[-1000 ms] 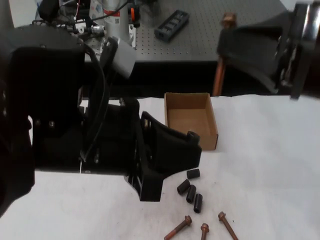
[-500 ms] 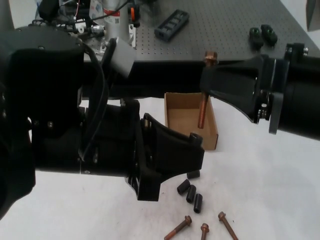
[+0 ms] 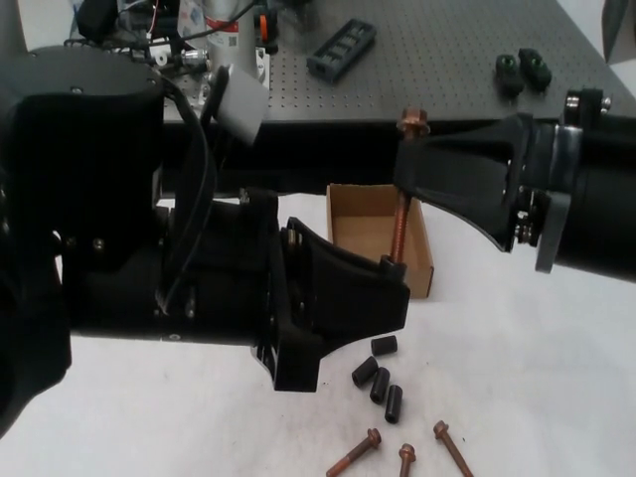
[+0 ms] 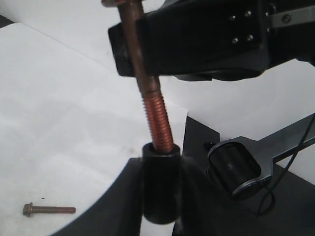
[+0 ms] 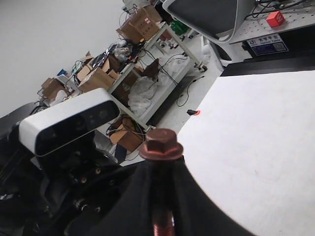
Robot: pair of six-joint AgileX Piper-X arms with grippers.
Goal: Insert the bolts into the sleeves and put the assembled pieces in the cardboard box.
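1. The right arm [image 3: 586, 204] lies across the right side of the high view. The right jaws are pinching a copper bolt [image 3: 403, 214] on its upper shank, just under the hex head. The bolt stands upright with its head on top.
2. The left arm [image 3: 139, 248] takes up the left side. The left jaws are pinching a short black sleeve [image 4: 160, 187], which is held upright with its open end up.
3. The bolt's threaded tip sits at the mouth of the sleeve and touches it. I cannot tell how far in it goes.
4. Bolt and sleeve are held in the air above the white desk [image 3: 537, 378]. In the high view they sit in front of the near right corner of the open cardboard box [image 3: 363, 234].
5. Four loose sleeves [image 3: 380, 385] lie close together on the desk, nearer the camera than the box and just below the left jaws.
6. Three loose bolts [image 3: 355, 452] lie flat on the desk nearer still, by the lower edge of the high view and a little apart from the loose sleeves.
7. Beyond the desk there is a grey perforated board [image 3: 447, 60]. On it are a black slotted tray [image 3: 341, 48] and two small black knobs [image 3: 520, 68].
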